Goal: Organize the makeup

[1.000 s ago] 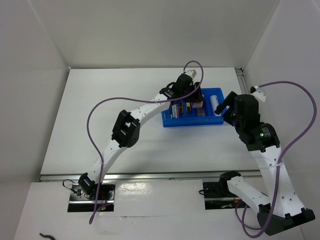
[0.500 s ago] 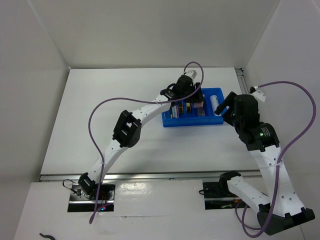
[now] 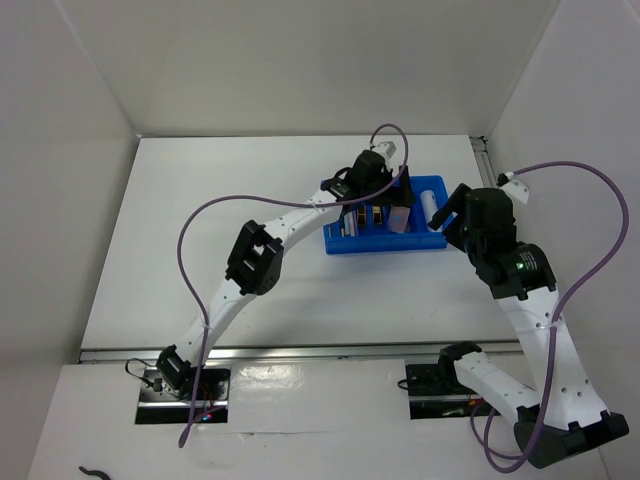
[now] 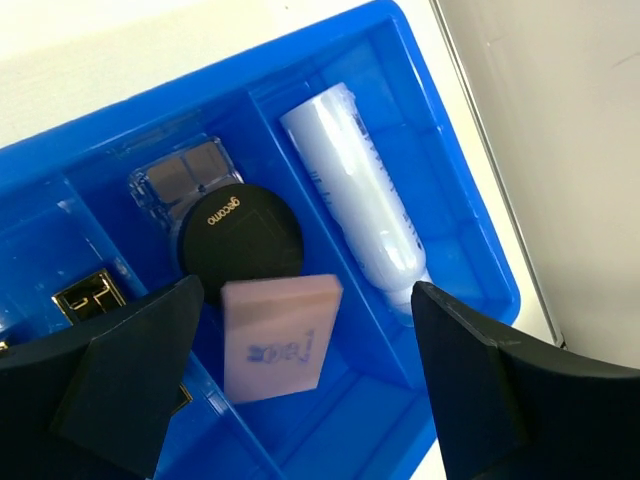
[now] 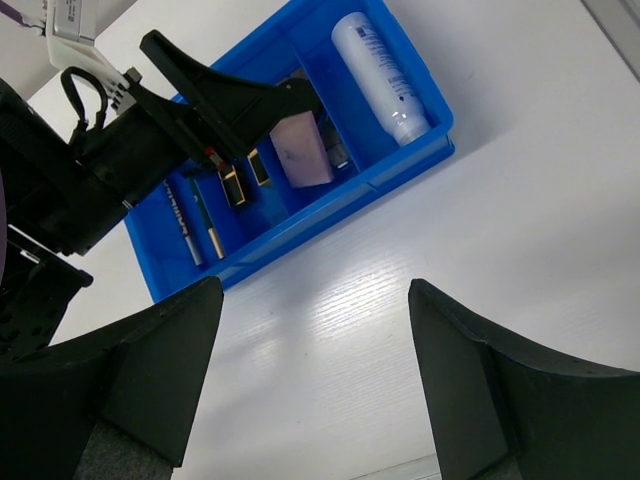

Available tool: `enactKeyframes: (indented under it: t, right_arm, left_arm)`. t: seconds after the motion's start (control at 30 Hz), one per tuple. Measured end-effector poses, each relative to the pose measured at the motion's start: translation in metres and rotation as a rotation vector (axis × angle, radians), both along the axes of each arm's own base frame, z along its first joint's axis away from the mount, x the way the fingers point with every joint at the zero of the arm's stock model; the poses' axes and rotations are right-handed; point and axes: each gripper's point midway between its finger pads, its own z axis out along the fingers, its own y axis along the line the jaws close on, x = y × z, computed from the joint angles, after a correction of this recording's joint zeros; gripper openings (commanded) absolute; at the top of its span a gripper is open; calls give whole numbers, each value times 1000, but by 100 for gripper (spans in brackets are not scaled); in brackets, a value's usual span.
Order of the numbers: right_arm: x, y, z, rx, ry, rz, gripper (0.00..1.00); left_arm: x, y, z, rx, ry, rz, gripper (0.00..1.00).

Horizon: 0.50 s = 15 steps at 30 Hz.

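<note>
The pink square pad [image 4: 280, 335] lies in a middle compartment of the blue tray [image 3: 385, 246], leaning on the round black compact [image 4: 240, 230]. My left gripper [image 4: 307, 290] is open above it and touches neither. The white tube [image 4: 355, 200] lies in the right compartment. A clear-cased palette [image 4: 185, 180] sits behind the compact. The right wrist view shows the pad [image 5: 303, 152], the tube [image 5: 378, 75], gold-trimmed pieces [image 5: 235, 185] and thin pencils [image 5: 195, 225] in the tray. My right gripper [image 5: 315, 290] is open and empty over the bare table in front of the tray.
The tray's front wall [image 5: 300, 225] faces my right gripper. The table's right edge and the side wall [image 4: 560, 150] run close beside the tray. The left arm [image 3: 260, 255] stretches across the middle of the table.
My left gripper has shifted slightly over the tray and the pink pad now shows free below it. The right arm has barely moved.
</note>
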Motion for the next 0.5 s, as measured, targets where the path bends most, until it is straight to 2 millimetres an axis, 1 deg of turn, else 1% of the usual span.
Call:
enactKeyframes:
  t: [0.1, 0.17, 0.2, 0.23, 0.27, 0.3, 0.33, 0.4, 0.5]
  right_arm:
    - [0, 0, 0, 0, -1, 0, 82]
    - [0, 0, 1, 0, -3, -1, 82]
    - [0, 0, 1, 1, -4, 0, 85]
    - [0, 0, 1, 2, -6, 1, 85]
    - [0, 0, 2, 2, -7, 1, 87]
    - [0, 0, 2, 2, -9, 2, 89]
    - [0, 0, 2, 0, -10, 5, 98]
    - [2, 1, 1, -9, -1, 14, 100]
    - [9, 3, -6, -32, 50, 22, 100]
  left_arm:
    - [-3, 0, 2, 2, 2, -14, 100]
    - [-7, 4, 7, 19, 2, -25, 100]
    - [-10, 6, 13, 23, -1, -28, 100]
    - [-12, 9, 20, 28, -5, -30, 100]
    - [-14, 13, 30, 37, -18, -33, 100]
    - [-18, 17, 42, 40, -24, -33, 100]
    - [-20, 23, 56, 39, -39, -27, 100]
    - [-28, 40, 92, 44, -73, -16, 100]
    - [-44, 77, 151, 50, -137, 20, 100]
